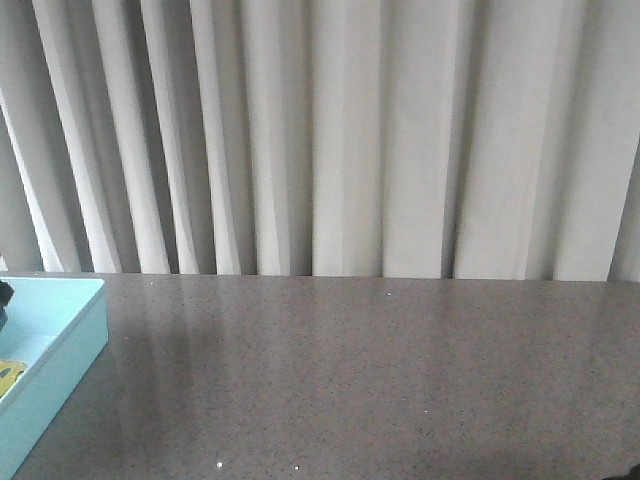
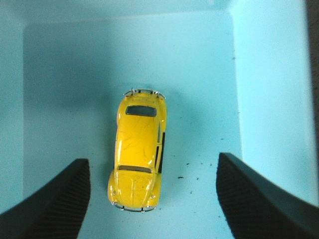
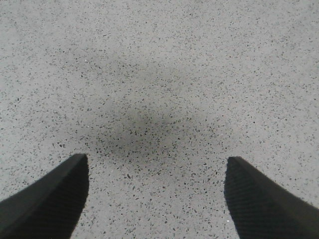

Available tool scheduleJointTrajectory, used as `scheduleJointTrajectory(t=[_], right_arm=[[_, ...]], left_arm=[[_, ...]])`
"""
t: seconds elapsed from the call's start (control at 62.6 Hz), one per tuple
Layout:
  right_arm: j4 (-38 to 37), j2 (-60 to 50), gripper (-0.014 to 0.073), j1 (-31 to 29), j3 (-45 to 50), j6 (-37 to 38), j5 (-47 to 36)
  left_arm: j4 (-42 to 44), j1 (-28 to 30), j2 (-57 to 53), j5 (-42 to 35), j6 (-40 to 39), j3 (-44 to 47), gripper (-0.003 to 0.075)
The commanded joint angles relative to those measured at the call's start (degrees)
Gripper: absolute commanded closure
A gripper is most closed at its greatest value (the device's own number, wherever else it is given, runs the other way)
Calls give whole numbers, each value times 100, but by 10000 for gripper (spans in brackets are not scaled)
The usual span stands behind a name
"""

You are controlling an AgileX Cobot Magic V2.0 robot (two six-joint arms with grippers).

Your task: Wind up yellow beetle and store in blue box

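Note:
The yellow beetle lies on the floor of the blue box, seen from above in the left wrist view. My left gripper hangs open above it, its dark fingers wide apart on either side, touching nothing. In the front view the blue box sits at the left table edge, with a sliver of the yellow beetle showing inside. My right gripper is open and empty over the bare speckled tabletop.
The grey speckled table stretches across the front view, with pale pleated curtains behind its far edge. Small dark specks lie on the box floor beside the car.

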Motion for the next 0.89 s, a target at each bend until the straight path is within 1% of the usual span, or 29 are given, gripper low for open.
scheduleJointTrajectory(t=[0.0, 0.176, 0.319, 0.399, 0.479, 0.607, 0.751, 0.878], right_arm=[[-4, -75, 46, -9, -140, -9, -292], [-4, -75, 46, -9, -140, -9, -292], [-4, -75, 46, -9, -140, -9, -292], [-4, -75, 46, -9, -140, -9, -292], [-4, -75, 46, -9, -140, -9, -292], [-4, -75, 46, -9, -140, -9, -292], [-4, -75, 46, -9, -140, -9, -292], [11, -75, 46, -9, -140, -9, -340]], left_arm=[[-263, -14, -721, 26, -73, -141, 199], [-468, -34, -1370, 26, -478, -136, 199], [-548, -227, -1947, 26, -492, -68, 199], [-548, -402, -2339, 26, -452, 263, 199], [-548, -630, -2764, 26, -437, 824, 199], [-548, -1022, -3463, -81, -317, 2036, 199], [-471, -1521, -4262, -650, -307, 3598, 199], [-125, -1977, -4885, -1073, -320, 4921, 199]])
